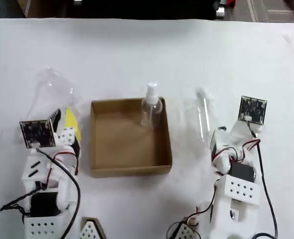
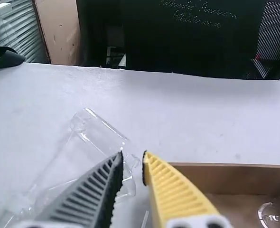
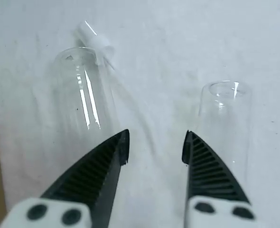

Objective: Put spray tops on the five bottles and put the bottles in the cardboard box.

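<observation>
"Bottle of clear plastic with a loose white spray top by it, lying on its side to the right of the brown cardboard box: is that your next one?"

"That's my guess. It lies just ahead of my right gripper, a little to the box side of the claw's line. Its long axis runs away from me, with the loose top just beyond the far end. The black jaws stand moderately wide with only the white table between them. A second clear bottle, with no top that I can see, lies roughly parallel on the side away from the box. So the claw points into the gap between the two."

"What does the move turn on?"

"Shifting toward the box to straddle the box-side one across its width without nudging its neighbour. I judge the right arm far nearer than the left. A capped clear bottle stands upright in the box's far right corner."

"And the left?"

"My left gripper, with one grey jaw and one yellow, is narrowed to a slim gap and holds nothing. It sits just beside the box's left wall, with its tips toward clear plastic bottles lying beyond the box's left side. I can't count them."
</observation>
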Action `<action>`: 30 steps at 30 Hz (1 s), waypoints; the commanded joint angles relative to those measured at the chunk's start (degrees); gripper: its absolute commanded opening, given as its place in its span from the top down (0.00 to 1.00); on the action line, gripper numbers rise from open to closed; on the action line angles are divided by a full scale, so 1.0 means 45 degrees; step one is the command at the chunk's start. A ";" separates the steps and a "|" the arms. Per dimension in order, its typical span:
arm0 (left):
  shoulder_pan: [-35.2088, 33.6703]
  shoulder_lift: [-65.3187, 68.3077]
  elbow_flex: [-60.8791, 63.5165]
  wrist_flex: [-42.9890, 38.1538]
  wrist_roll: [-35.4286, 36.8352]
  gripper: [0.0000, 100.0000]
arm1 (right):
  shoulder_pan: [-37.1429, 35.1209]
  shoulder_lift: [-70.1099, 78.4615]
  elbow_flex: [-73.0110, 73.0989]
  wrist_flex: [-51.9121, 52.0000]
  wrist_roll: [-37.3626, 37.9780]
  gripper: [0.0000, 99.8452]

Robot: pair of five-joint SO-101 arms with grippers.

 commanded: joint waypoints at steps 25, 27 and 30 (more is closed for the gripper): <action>-0.0049 -0.0127 -0.0547 -0.0215 -0.0117 0.93 | 0.0635 -0.0205 -0.0117 -0.0186 0.1094 0.97; -0.0049 -0.0127 -0.0547 -0.0215 -0.0117 0.93 | 0.0635 -0.0205 -0.0117 -0.0186 0.1094 0.98; -0.0029 -0.0127 -0.0547 -0.0234 -0.0117 0.93 | 0.0733 -0.0205 -0.0137 -0.0225 0.1094 0.99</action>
